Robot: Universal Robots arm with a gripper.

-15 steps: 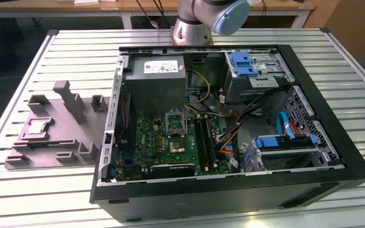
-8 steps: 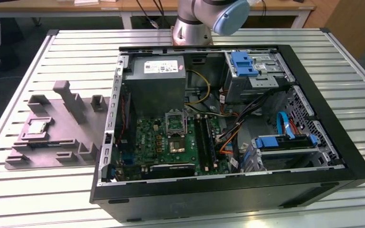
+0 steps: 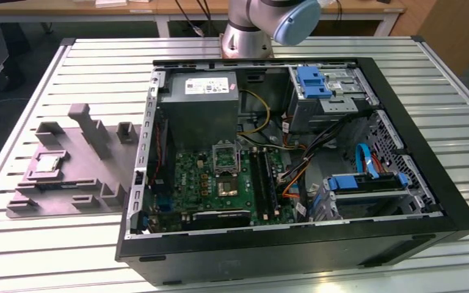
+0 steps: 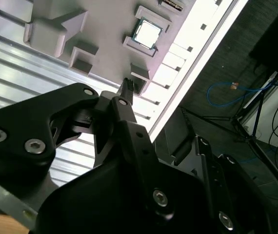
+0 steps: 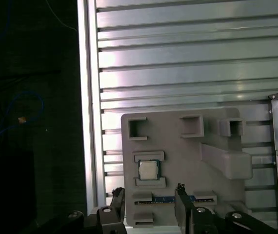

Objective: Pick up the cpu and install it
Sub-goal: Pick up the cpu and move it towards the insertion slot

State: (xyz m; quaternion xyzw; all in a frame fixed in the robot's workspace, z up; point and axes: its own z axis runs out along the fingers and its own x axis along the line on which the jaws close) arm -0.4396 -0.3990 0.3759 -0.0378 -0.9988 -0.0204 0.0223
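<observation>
Even overhead light; glare on table slats [image 5: 178, 61]; floor [image 5: 31, 97] dark

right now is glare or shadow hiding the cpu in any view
Exterior view: even light, cpu plain on the grey tray. Second wrist view: table edge blown out white, cpu lid washed out by glare, outline still visible. First wrist view: bright bands across the table slats, dark beyond the edge, cpu clear.

Nothing's really coming through as readable here. The white label [image 3: 210, 86] on the grey power supply box [image 3: 193, 125], sitting upper middle of the exterior view, is carrying rows of print, but it's all showing up too small to make out. The cpu [image 4: 146, 33] in the second wrist view isn't giving any legible marking either.
</observation>
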